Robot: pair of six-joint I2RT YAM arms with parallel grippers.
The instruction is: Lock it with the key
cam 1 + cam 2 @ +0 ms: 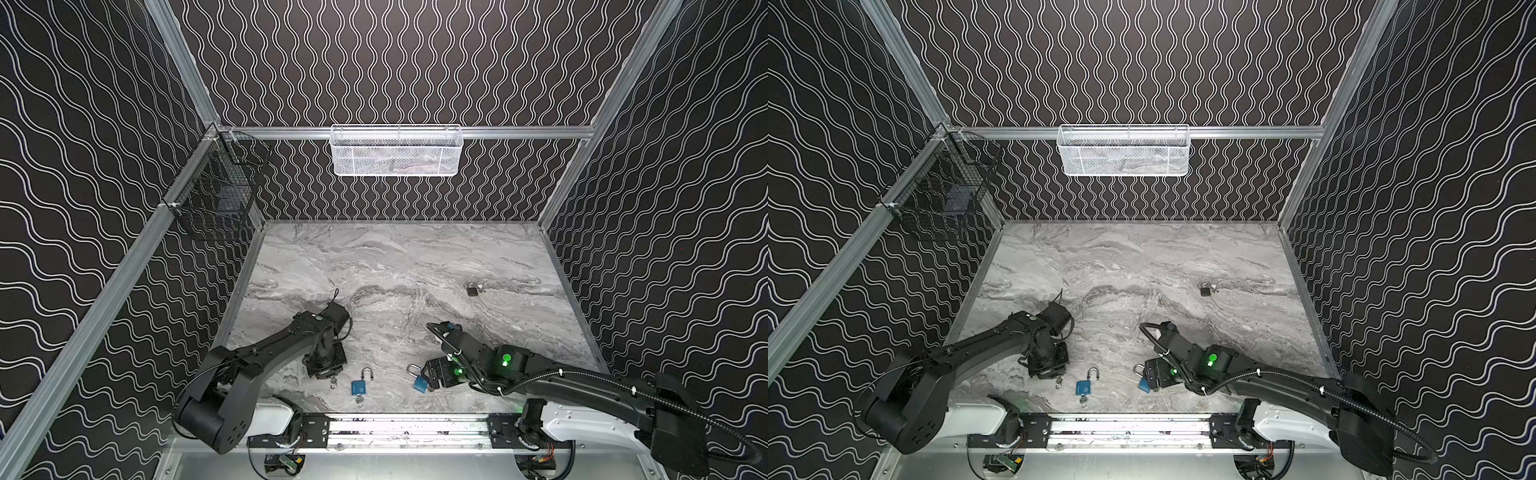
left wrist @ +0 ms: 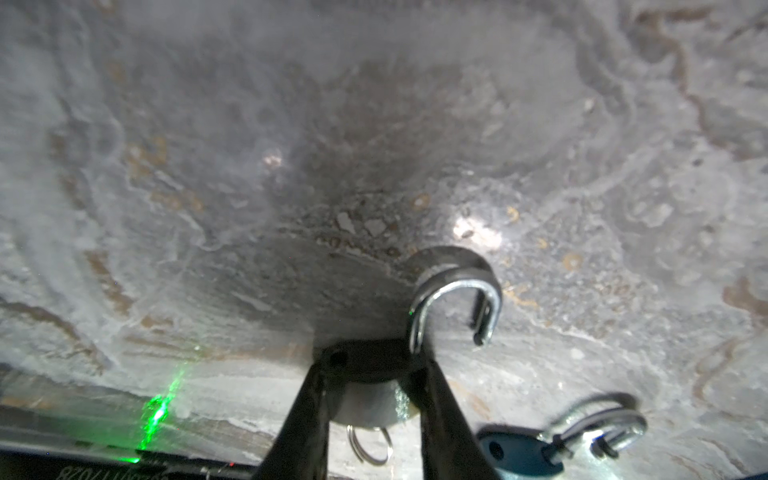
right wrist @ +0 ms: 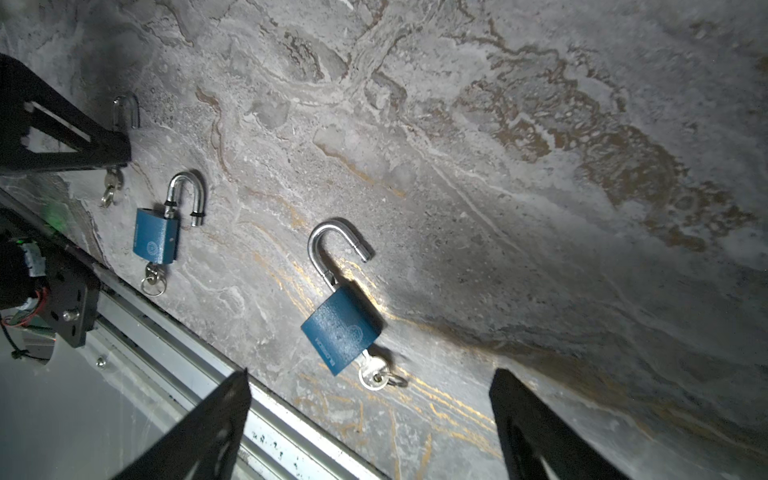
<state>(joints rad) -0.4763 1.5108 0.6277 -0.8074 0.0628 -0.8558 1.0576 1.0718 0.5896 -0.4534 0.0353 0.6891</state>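
Note:
Three padlocks with open shackles and keys in their undersides lie near the table's front edge. My left gripper points down and is shut on the body of the leftmost padlock; its shackle sticks out past the fingers and its key with its ring hangs out at the near side. The middle padlock lies free. My right gripper hovers open over the right padlock, whose key lies between the spread fingers.
A small black padlock lies at the far right of the marble table. A white mesh basket hangs on the back wall and a black wire basket on the left wall. The metal rail runs along the front edge.

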